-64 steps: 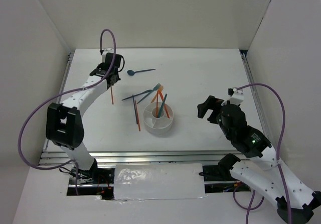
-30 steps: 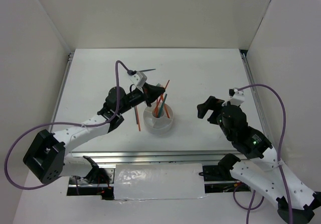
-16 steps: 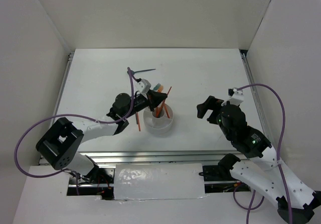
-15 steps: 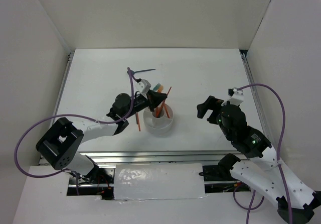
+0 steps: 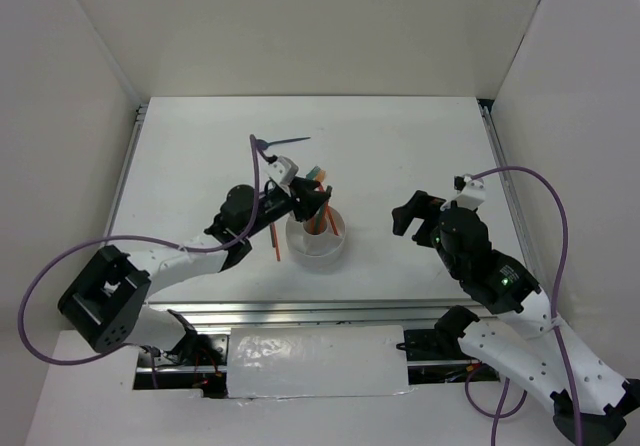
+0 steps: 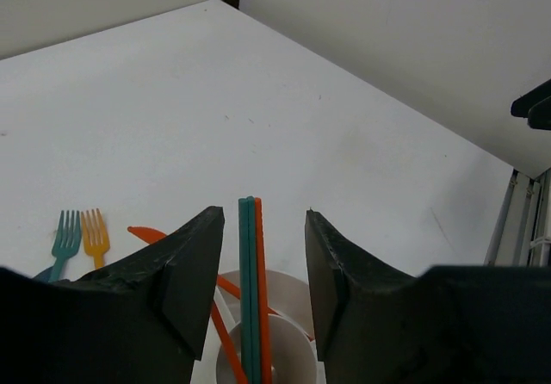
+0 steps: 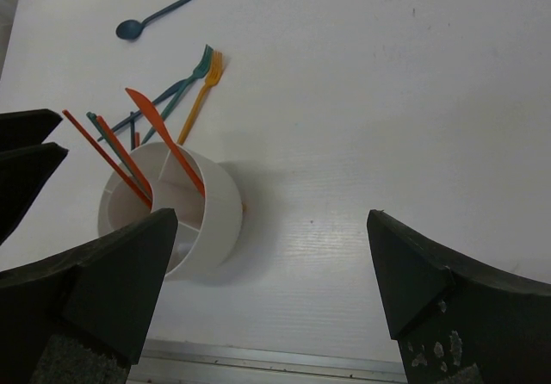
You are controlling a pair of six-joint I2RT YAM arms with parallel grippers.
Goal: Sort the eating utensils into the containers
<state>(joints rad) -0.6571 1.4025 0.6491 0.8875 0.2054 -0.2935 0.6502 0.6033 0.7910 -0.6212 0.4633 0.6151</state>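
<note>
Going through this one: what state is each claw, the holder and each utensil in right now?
left claw: open, straddling the chopstick pair
right claw: open, empty
chopstick pair: standing in the holder
holder: upright, partly filled
orange knife: leaning in the holder
blue spoon: lying on the table
teal fork: lying on the table
orange fork: lying beside the teal fork
loose orange chopstick: lying by the holder

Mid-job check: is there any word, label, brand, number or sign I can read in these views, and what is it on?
None: no readable text in any view.
The white holder, the spoon, the forks, the table and the left arm show no print; the right arm has a printed label too small to read.
The green light on the right arm is a lamp, not a character.
</note>
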